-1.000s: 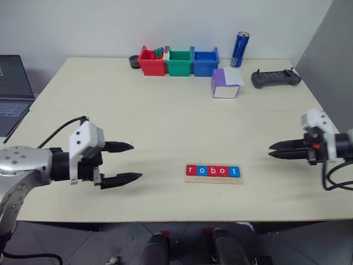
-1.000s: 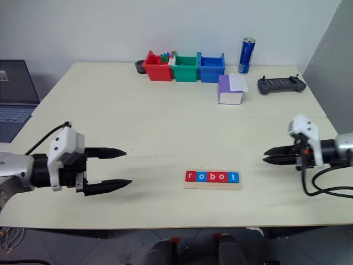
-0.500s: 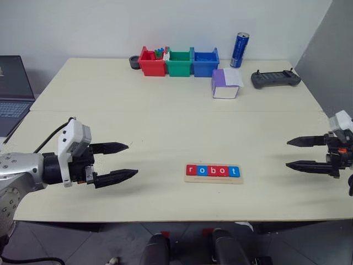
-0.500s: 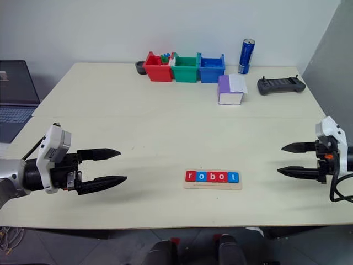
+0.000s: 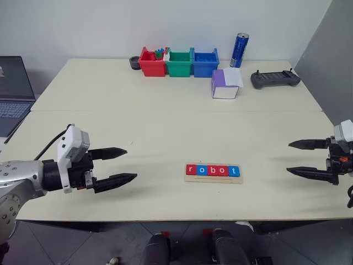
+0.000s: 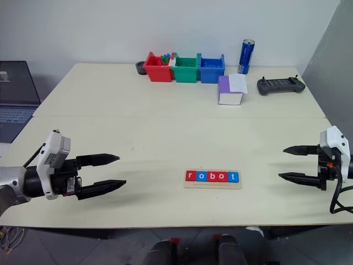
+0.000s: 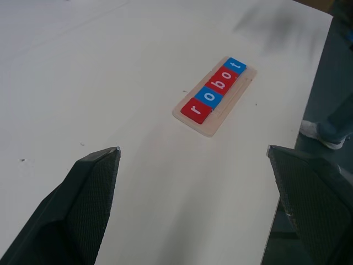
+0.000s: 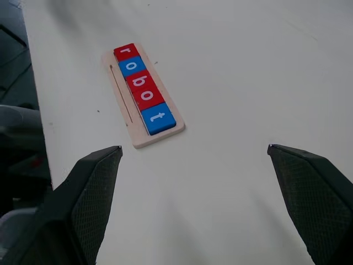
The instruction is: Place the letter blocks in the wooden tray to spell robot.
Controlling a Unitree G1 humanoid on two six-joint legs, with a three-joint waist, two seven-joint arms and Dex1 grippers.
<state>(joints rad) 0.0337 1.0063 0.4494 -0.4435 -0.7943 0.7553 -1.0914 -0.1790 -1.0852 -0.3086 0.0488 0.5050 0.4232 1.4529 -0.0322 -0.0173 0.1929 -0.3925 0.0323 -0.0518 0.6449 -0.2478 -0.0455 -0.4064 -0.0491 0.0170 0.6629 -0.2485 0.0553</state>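
- Pale wood: the wooden tray (image 5: 214, 174) lies flat on the table (image 5: 165, 121), near front edge, a bit right of centre.
- Five letter blocks (image 5: 213, 170) sit in the tray in one row, edge to edge, red-blue-red-red-blue, white letters reading r-o-b-o-t. Row fills approx. the full tray length; a thin groove line shows on the bare strip along the near side.
- Left gripper (image 5: 121, 164): fingers spread wide, nothing between them. Hovers over table front-left, tips pointing toward the tray, well apart from it.
- Right gripper (image 5: 300, 158): fingers spread wide, nothing held. Positioned at table's right edge, tips pointing toward the tray, well apart from it.
- Wrist views: each shows the tray w/ blocks beyond the tips of its own two fingers, no contact.
- Rear of table: red bin (image 5: 151, 62), green bin (image 5: 178, 63), blue bin (image 5: 204, 63) side by side, touching; small items in red bin, too small to identify. Small dark round object (image 5: 133, 61) just beside red bin.
- Blue can (image 5: 239, 49) upright, right of bins.
- Purple-and-white box (image 5: 225, 84) in front of the can.
- Dark handheld controller (image 5: 275, 78) right of the box.
- Laptop (image 5: 13, 83) off the table's left side.
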